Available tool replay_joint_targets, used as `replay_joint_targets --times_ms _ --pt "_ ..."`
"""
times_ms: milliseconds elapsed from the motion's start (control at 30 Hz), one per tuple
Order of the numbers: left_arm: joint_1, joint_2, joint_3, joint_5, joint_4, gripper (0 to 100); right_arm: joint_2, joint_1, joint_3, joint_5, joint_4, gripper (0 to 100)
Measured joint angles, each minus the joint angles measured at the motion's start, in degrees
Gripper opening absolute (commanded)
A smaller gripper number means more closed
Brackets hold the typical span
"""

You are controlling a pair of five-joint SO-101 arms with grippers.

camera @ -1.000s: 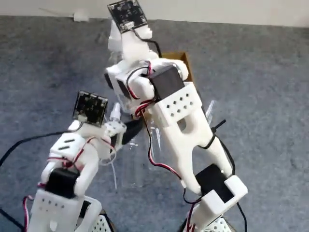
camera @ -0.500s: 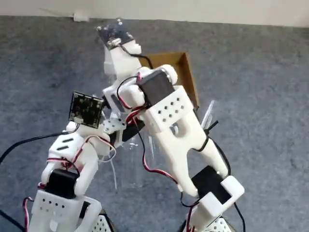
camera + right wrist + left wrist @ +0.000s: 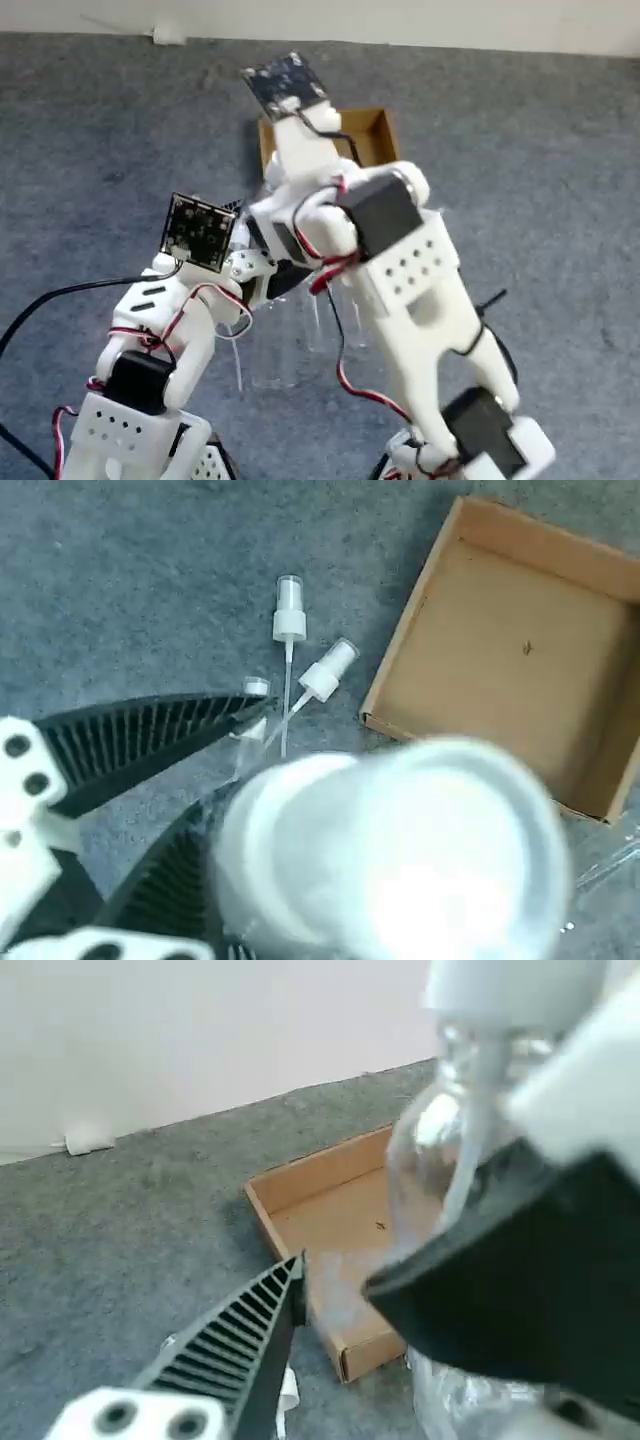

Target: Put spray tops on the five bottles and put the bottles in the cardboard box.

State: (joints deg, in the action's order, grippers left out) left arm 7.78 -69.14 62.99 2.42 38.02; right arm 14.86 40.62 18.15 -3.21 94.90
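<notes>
Near cardboard box [image 3: 320, 1175]: clear bottle [image 3: 430, 1160], white top [image 3: 510, 990] (seemingly seated).

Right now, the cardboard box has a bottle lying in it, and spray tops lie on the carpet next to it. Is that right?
No, the cardboard box is empty; the right wrist view shows its bare floor. The spray tops do lie on the carpet next to it.
</notes>
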Motion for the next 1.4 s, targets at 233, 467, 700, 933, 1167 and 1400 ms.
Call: replay_joint_targets --times_ms 233,467,700,933,1167,1400 --pt "-0.26 0.79 0.53 -0.09 0.09 35 5.63 -1.49 -17.23 1.49 -17.67 0.3" --pt "-4.84 1.93 3.43 -0.35 -0.09 20 -5.71 -11.78 -19.34 3.25 -47.56 0.3" --pt "-12.48 1.93 4.4 1.67 -3.69 5 -25.41 -15.12 -18.99 3.34 -77.19 0.3" --pt "-12.66 1.93 6.42 2.29 -7.21 5 -44.66 -15.91 -4.4 3.34 -79.82 0.3" --pt "-12.57 1.93 6.42 2.29 -7.38 5 -60.04 -16.26 13.89 3.43 -73.41 0.3" --pt "-12.31 1.93 6.42 2.29 -7.38 5 -71.65 -16.26 34.02 3.43 -62.24 0.6"
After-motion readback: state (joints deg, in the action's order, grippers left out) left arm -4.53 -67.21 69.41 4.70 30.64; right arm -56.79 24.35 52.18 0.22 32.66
